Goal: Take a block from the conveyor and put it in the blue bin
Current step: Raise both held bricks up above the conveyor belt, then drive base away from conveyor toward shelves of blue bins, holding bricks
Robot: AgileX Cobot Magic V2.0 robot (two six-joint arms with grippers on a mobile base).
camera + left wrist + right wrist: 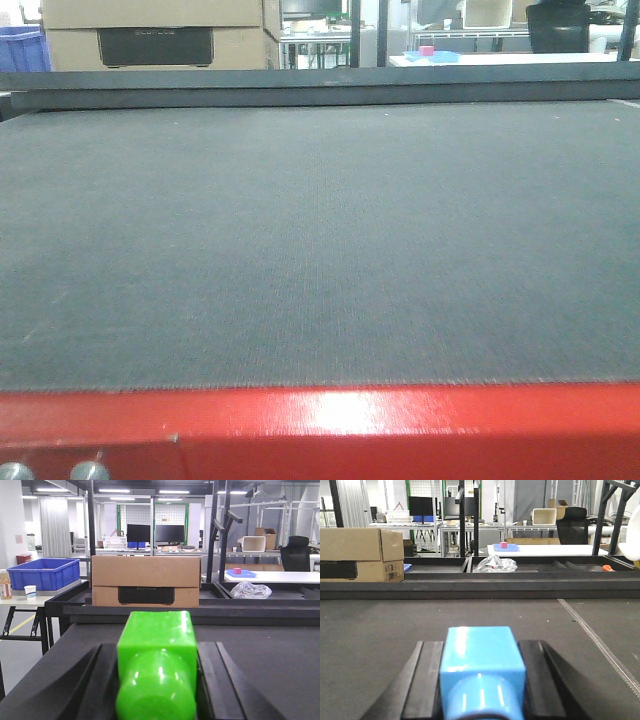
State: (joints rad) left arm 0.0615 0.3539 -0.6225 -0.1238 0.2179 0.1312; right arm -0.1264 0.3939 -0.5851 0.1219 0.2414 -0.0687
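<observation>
- The conveyor (320, 250) fills the front view: a dark woven belt with a red frame (320, 420) along its near edge.
- No block lies on the visible belt in any of the three views, so its long axis cannot be given.
- Left gripper (156, 647): the black fingers (100, 660) lie close on either side of a green piece (156, 670), squared at the far end and rounded toward the camera. It cannot be told whether this is a held block or part of the gripper, nor how far the jaws are apart.
- Right gripper (482, 647): same arrangement, with a blue piece (482, 670) between the fingers (422, 675). Its state likewise cannot be told.
- Both grippers sit low over the belt and face its far edge.
- The blue bin (40, 572) stands beyond the far edge, to the left of a cardboard box (145, 580).
- Judgement: the bin lies on the left arm's side, so that arm is the nearer one for placing. The grasp direction depends on where a block arrives.
</observation>
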